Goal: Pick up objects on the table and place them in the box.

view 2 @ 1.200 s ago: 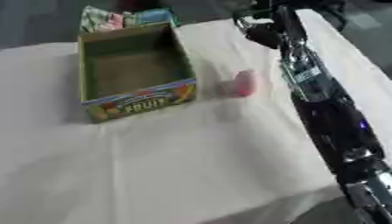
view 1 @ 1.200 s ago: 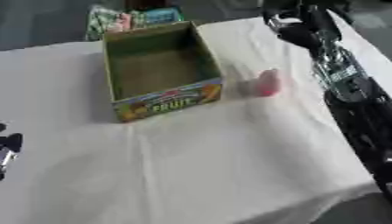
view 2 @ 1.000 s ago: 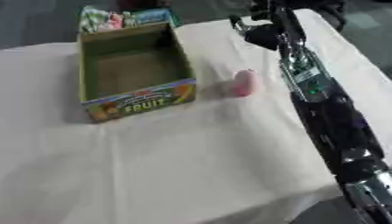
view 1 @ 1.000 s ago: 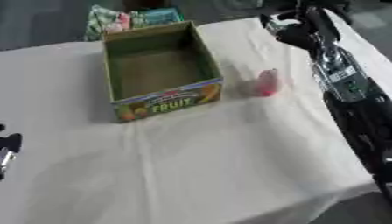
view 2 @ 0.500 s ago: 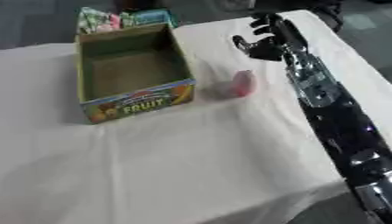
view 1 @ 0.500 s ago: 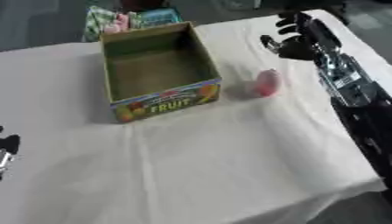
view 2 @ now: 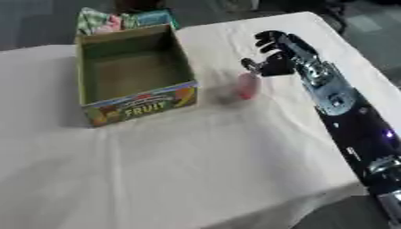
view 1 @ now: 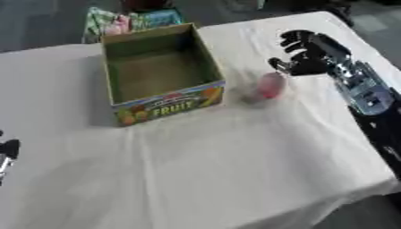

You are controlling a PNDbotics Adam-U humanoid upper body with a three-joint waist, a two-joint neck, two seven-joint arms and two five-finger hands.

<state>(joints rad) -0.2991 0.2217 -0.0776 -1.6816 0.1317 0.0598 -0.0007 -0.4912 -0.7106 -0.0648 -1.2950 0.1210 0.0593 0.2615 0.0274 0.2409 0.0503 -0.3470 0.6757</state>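
The robot's black-and-silver right hand (view 1: pixel 301 53) is hanging over the white-clothed bench (view 1: pixel 235 170), just beyond and to the right of a small pink and red rounded object (view 1: pixel 270 85). Its fingers are curling loosely downward and holding nothing; there is a gap between the fingertips and the pink object. Compared with the picture a little over a second ago, the right hand is lying lower and further in from the far right edge of the bench, closer to the pink object, where before it was showing up near the far corner. The arm is running back along the right side of the bench toward the lower right corner of the view.

The pink object is sitting on the cloth in the same place as earlier, just to the right of the open cardboard box with green inner walls and the word FRUIT printed on its front (view 1: pixel 160 76), near the box's front right corner but apart from it. The box is standing upright and showing nothing inside, unmoved from before. Behind the box, at the far edge, a cluster of green and pink packets (view 1: pixel 129 21) is lying as it was.

The left hand (view 1: pixel 6 154) is showing only as a dark sliver at the left edge, low down, as earlier; whether its fingers are spread or curled cannot be made out.
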